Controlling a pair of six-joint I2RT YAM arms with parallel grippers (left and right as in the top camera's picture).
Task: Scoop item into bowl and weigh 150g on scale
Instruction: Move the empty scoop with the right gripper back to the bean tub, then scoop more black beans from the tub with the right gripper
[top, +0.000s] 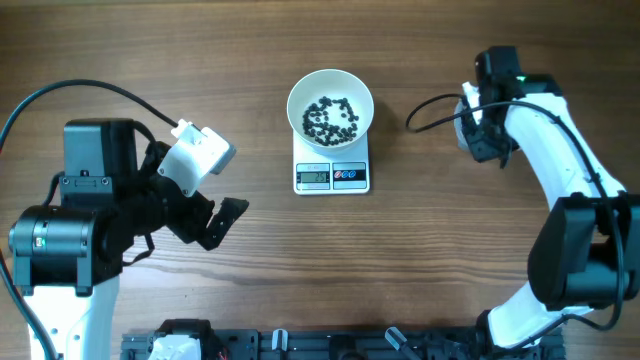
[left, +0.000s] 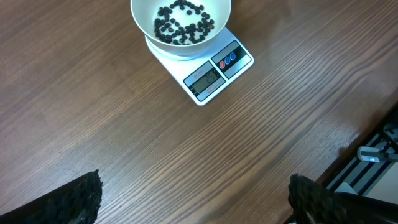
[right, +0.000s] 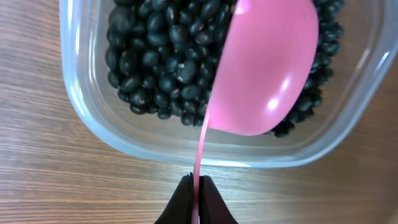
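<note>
Round white bowl (top: 300, 95) on flat white scale (top: 332, 176) is holding few black beans (top: 330, 118); right gripper (right: 198, 184) is pinching pink plastic scoop (right: 267, 68), more scooping likely remaining.

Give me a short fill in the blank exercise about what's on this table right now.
The white bowl sits on the ___.
The right jaws are shut on the handle of a ___ scoop.
The clear tub below that scoop holds black ___.
The left jaws stand ___.
Missing: scale, pink, beans, open.
</note>
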